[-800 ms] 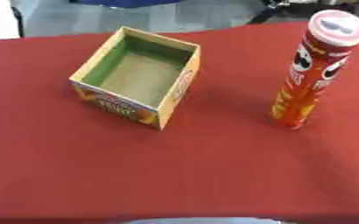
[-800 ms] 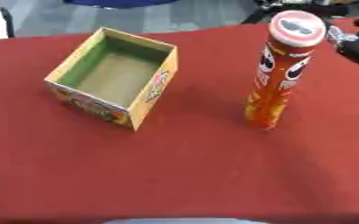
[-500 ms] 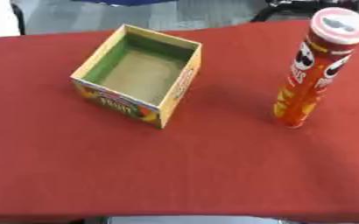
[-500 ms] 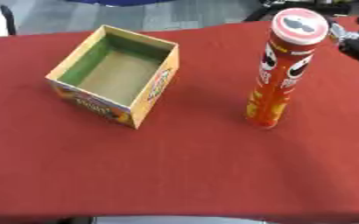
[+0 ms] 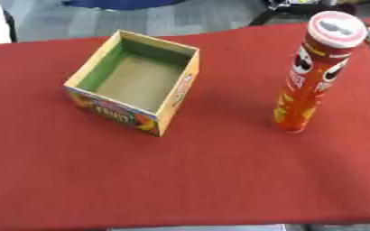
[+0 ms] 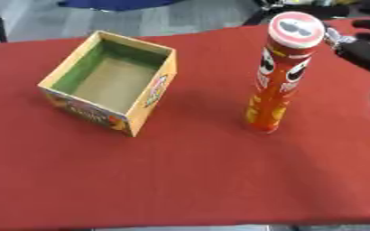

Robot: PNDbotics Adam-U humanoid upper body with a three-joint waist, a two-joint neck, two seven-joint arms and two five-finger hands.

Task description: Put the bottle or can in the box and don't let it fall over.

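The tall red crisp can stands upright in the right half of the frame on the red surface, its pale lid facing the camera. Nothing holds it. The right robot hand shows at the upper right edge of the right eye view, just beside the can's top but apart from it; whether its fingers are spread or curled I cannot tell. The left robot hand is not in any view.

The open cardboard box, green inside and empty, sits at the upper left, well apart from the can.

This looks like the approach step: the can is not yet grasped. The next move calls for closing on the can's body, lifting it straight, carrying it left and lowering it upright inside the walls.

Open cloth lies between can and box, so the path is free. The surface's near edge runs along the bottom of the frame, far from both.
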